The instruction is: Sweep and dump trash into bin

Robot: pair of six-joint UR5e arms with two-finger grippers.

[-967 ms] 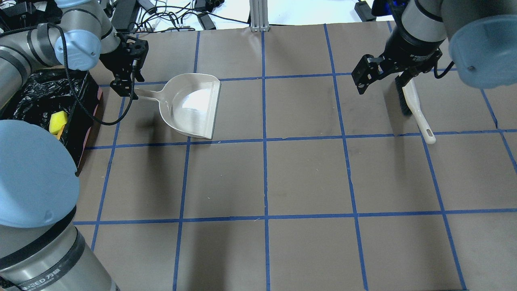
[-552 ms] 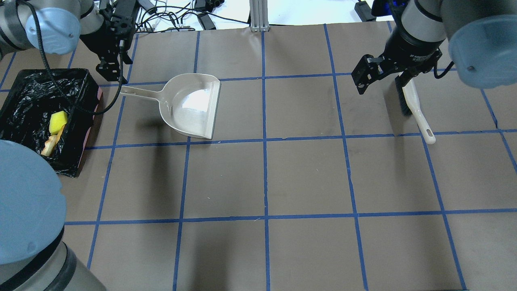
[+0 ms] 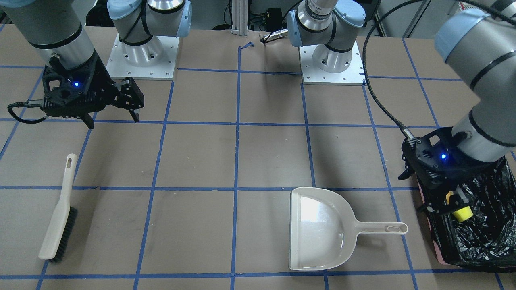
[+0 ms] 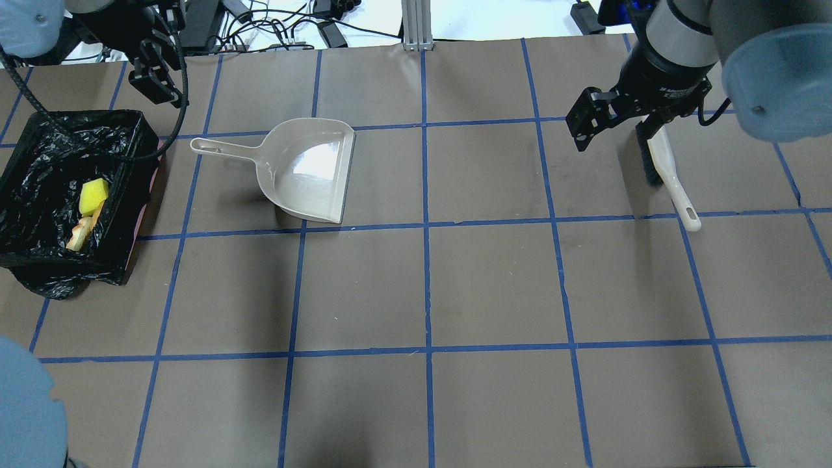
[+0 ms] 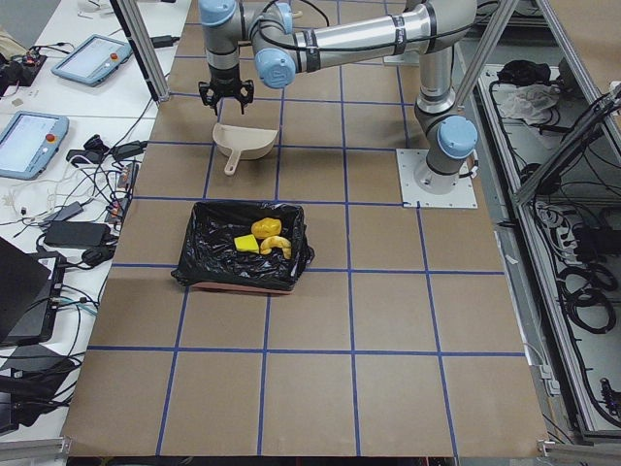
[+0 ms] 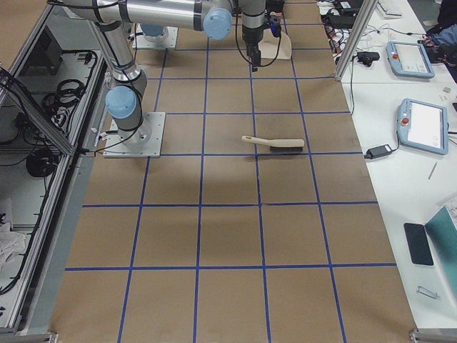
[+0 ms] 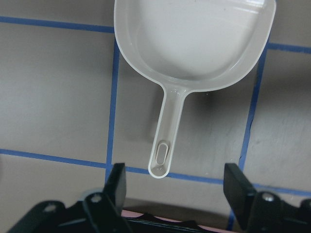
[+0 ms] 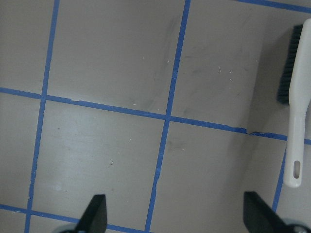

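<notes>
On the taped brown table (image 4: 494,286), the trash (image 4: 93,196) lies in the bin (image 4: 127,195), so the job looks done. Hence the dustpan (image 4: 312,169) rests empty beside the bin, with the brush (image 4: 663,166) far off. The left gripper (image 7: 175,177) and right gripper (image 8: 177,208) gape wide, empty.

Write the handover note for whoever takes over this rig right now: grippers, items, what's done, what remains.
Grippers: the left gripper is open and empty, hovering past the dustpan handle, near the bin. The right gripper is open and empty, above the table beside the brush.
Things: the yellow sponge, croissant piece and rounded lump lie in the bin. The dustpan is empty, and it and the brush rest on the table.
Done: trash dumped, both tools released.
Left: no trash shows on the table; probably only parking the arms.
</notes>
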